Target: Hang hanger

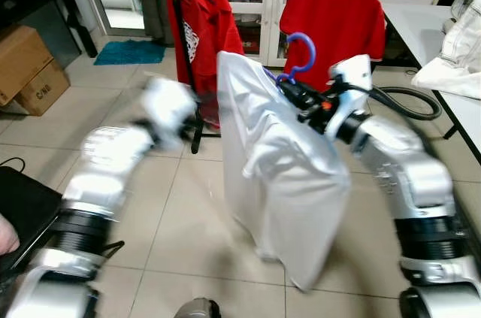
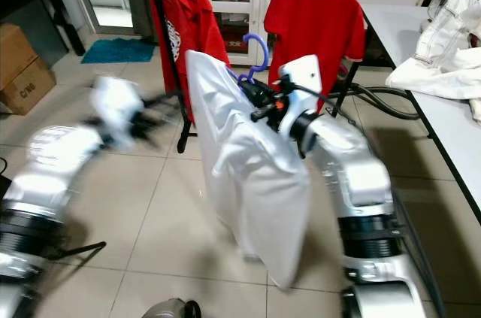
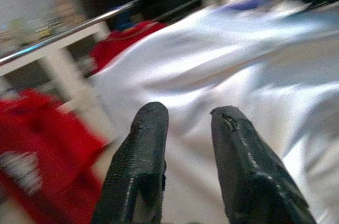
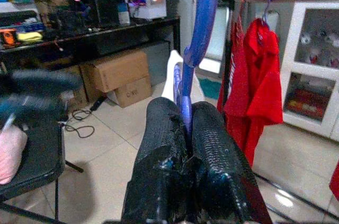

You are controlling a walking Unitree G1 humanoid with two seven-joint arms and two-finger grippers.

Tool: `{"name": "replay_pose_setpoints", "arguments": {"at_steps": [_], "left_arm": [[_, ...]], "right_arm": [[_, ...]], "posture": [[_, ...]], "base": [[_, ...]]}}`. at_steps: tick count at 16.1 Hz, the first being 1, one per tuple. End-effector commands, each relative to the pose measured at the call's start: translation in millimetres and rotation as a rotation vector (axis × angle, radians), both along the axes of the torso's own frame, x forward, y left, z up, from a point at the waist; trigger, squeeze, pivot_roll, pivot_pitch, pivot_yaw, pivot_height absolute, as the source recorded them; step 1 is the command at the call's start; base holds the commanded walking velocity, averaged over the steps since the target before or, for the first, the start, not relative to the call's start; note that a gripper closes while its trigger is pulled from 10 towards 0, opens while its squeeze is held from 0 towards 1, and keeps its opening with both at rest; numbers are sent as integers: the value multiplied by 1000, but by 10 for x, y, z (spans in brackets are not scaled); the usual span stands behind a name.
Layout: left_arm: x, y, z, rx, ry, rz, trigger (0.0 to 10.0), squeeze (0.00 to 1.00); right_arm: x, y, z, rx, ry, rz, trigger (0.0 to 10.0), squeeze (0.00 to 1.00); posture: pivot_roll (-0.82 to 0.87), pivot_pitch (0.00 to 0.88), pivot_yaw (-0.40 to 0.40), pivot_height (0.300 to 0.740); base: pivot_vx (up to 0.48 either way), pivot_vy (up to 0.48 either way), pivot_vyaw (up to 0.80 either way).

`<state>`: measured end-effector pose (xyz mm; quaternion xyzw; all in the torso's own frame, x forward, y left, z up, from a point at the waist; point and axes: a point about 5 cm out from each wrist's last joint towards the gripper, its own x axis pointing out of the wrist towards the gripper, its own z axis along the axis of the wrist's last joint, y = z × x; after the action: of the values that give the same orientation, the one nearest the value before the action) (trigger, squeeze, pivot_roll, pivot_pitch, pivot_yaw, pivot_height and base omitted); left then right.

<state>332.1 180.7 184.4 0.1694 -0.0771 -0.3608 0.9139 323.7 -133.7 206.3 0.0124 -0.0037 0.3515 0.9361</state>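
The right gripper (image 4: 185,123) is clamped on the thin neck of a blue plastic hanger (image 1: 299,53), whose curved hook rises above the ribbed black fingers (image 4: 214,144). A glossy white garment (image 1: 278,160) (smooth, creased, almost satin) hangs from it in mid-air over the tiled floor (image 1: 180,220). The left gripper (image 3: 183,128), blurred, has its fingers parted close to the cloth. Red shirts (image 1: 334,21) hang on a rack behind.

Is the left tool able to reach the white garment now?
Probably yes: the left tool, fingers apart, points at the white garment hanging from the blue hanger, with nothing between them.
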Motion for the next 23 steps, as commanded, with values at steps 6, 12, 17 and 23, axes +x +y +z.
{"name": "replay_pose_setpoints", "arguments": {"at_steps": [6,12,17,23], "left_arm": [[90,771,358,33,-95,233,10000,1000],[126,713,-90,-1,149,120,10000,0],[159,361,-206,-51,247,-116,0,0],[141,244,-197,-76,201,-159,0,0]], "right_arm": [[-146,-175,182,36,-82,186,10000,0],[-341,-214,292,93,-94,382,10000,0],[-426,-213,324,103,-89,454,10000,0],[-421,-215,310,91,-81,436,10000,0]], "posture": [[-13,0,48,740],[-19,0,45,740],[-30,0,46,740],[-32,0,50,740]], "base": [[0,0,0],[0,0,0],[0,0,0],[0,0,0]]}}
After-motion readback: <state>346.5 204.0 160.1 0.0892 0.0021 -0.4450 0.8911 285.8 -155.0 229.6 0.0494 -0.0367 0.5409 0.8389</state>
